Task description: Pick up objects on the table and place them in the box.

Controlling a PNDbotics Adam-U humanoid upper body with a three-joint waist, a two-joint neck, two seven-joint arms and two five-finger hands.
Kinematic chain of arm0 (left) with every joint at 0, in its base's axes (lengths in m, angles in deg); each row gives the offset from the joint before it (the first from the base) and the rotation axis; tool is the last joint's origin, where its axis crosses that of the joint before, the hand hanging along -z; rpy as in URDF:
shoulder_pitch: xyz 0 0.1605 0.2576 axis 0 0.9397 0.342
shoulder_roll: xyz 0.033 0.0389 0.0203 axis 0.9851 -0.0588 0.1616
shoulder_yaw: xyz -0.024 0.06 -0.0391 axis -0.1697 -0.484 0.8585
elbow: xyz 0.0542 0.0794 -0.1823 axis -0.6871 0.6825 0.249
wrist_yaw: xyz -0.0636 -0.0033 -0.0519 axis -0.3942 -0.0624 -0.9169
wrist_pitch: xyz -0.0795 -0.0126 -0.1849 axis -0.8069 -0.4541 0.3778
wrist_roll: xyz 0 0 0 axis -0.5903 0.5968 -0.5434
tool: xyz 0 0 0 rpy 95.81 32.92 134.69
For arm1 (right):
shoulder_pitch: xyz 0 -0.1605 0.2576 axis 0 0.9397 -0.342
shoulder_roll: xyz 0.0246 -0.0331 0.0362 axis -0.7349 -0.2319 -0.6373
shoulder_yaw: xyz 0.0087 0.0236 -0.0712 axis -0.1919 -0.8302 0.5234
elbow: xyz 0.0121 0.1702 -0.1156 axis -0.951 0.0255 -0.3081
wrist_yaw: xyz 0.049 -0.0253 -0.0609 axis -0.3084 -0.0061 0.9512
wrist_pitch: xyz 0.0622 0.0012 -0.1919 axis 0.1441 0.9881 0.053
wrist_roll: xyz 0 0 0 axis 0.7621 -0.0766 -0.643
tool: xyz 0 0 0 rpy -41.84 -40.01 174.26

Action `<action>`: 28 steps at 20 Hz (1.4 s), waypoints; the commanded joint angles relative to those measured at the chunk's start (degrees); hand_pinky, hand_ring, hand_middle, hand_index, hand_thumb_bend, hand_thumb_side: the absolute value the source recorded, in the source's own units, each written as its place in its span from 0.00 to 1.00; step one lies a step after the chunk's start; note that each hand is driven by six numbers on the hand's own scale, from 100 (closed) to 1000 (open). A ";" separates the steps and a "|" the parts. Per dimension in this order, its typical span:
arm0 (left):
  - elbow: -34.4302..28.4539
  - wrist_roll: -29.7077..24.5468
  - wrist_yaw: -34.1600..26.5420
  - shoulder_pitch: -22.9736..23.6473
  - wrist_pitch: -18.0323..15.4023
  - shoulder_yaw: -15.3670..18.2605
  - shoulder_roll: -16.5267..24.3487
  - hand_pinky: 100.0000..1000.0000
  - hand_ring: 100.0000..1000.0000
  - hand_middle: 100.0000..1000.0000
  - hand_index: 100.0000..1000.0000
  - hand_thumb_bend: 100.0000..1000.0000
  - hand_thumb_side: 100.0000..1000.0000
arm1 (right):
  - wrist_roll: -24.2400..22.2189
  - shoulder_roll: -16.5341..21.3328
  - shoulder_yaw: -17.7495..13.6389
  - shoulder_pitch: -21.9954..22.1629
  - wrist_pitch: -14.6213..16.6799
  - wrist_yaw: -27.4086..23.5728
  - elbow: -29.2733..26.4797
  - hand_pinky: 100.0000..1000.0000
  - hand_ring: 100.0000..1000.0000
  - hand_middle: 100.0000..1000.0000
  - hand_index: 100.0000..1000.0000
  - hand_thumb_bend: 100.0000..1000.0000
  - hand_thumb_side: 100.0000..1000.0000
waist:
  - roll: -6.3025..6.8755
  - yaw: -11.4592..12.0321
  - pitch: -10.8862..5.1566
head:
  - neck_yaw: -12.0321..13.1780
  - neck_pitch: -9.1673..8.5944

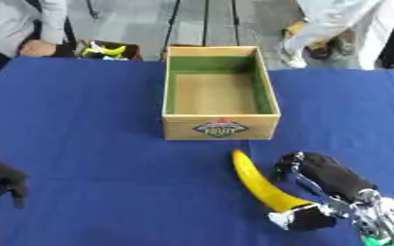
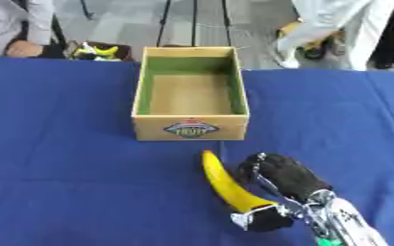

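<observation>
The right hand (image 1: 318,192) hovers half open around a yellow banana (image 1: 259,185) at the near edge of the blue table (image 1: 91,144), at about five o'clock from the table's centre. Its fingers stand open beside the fruit's right side while the thumb sits by the lower end, so the grasp is not yet set and the lift not yet begun. The banana lies on the cloth, its tip pointing toward twelve o'clock at the box. By this showing, the pick-up step is in hand, and the next move calls for gripping the fruit, raising it above the box's front wall and carrying it forward toward twelve o'clock before letting go over the opening.

At eight o'clock, by the lower left corner, the left hand (image 1: 3,182) hovers idle above the table, dark and only partly seen; whether its fingers are straight or curled cannot be told.

Further off, just beyond the banana's tip, stands the wooden box (image 1: 221,129), green inside, with a fruit label on its front face. It looks empty, so no object has yet been placed.

At ten o'clock beyond the far table edge sits a dark container (image 1: 108,49) with yellow and green things in it.
</observation>
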 commanded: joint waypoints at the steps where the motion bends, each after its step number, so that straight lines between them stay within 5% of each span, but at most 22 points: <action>1: -1.16 -0.12 0.22 -0.22 -0.04 0.40 0.15 0.09 0.25 0.29 0.41 0.00 1.00 | -1.28 0.93 -0.47 -0.57 0.15 0.47 -1.38 0.41 0.71 0.48 0.66 0.48 0.43 | 0.12 -0.01 -0.83 | -0.27 -0.85; 20: -1.16 -0.37 -0.02 -0.06 -0.10 0.20 0.36 0.09 0.25 0.29 0.41 0.00 1.00 | -0.30 4.82 2.41 -2.77 2.28 1.59 -0.06 0.38 0.67 0.47 0.62 0.37 0.49 | 0.20 0.48 -1.12 | -0.93 -1.52; 28: -1.16 -0.47 -0.07 -0.03 -0.11 0.16 0.32 0.09 0.25 0.29 0.41 0.00 1.00 | -0.01 4.99 2.59 -2.88 2.19 1.89 0.96 0.37 0.66 0.46 0.61 0.39 0.41 | 0.26 0.68 -1.11 | -1.11 -1.52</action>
